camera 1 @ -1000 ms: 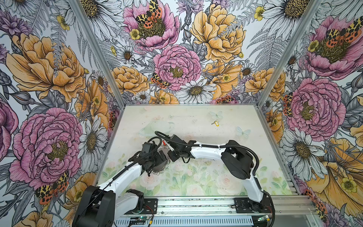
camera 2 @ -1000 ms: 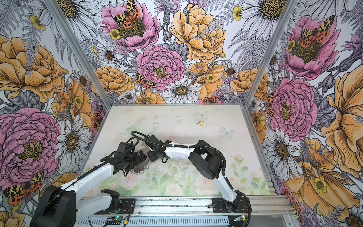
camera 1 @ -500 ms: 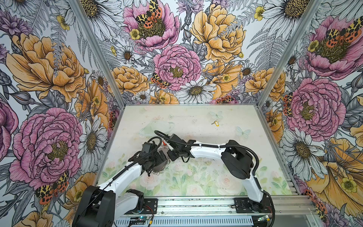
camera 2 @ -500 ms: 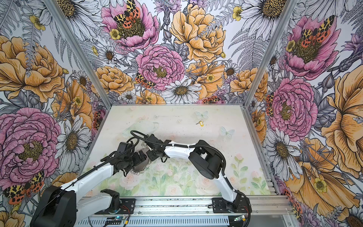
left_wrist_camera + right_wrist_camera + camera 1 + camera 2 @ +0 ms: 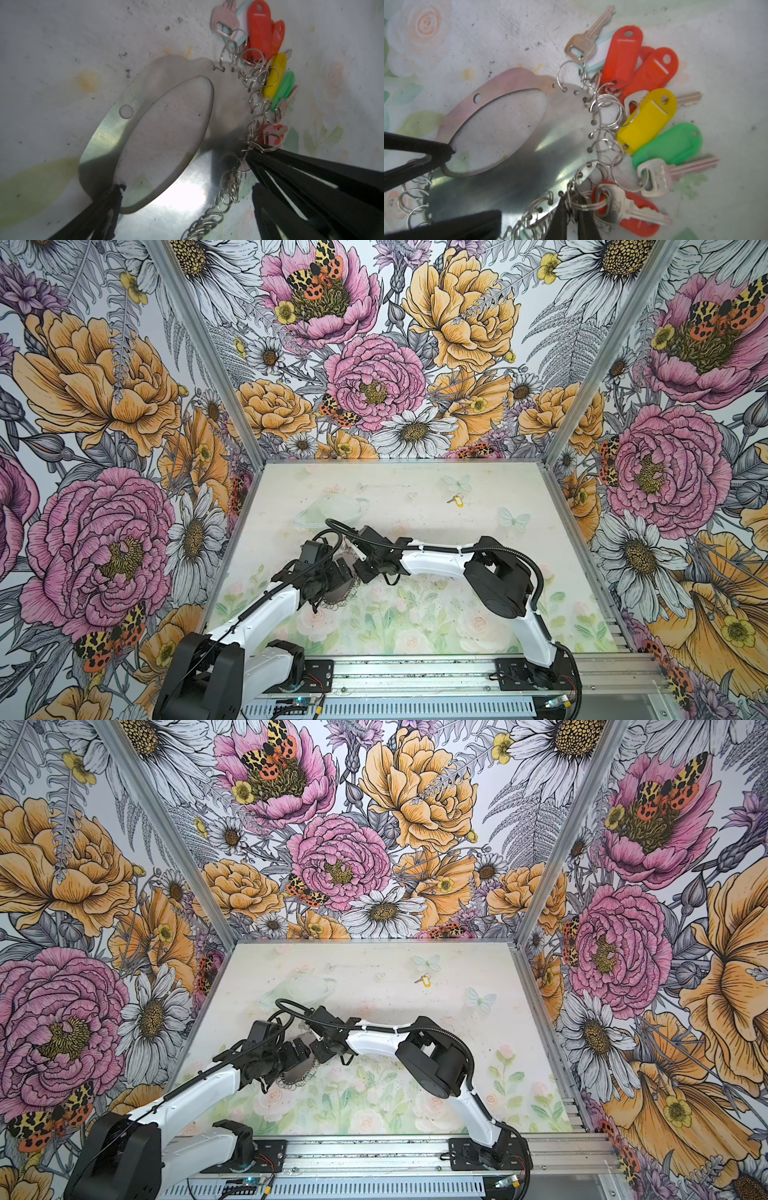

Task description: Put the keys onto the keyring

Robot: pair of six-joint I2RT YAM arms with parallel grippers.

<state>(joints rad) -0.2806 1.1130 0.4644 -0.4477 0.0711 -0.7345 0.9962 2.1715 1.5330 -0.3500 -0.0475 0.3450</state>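
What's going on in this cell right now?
Both arms are working on the keyring. The left gripper spans it with jaws wide, fingers at opposite edges, not gripping it as it lies flat on the table. The right gripper is pinched on a split ring at the rim, the one carrying a red-tagged key. Several tagged keys already hang from the rim. One loose key with a yellow tag lies at the table's far side, not yet picked up.
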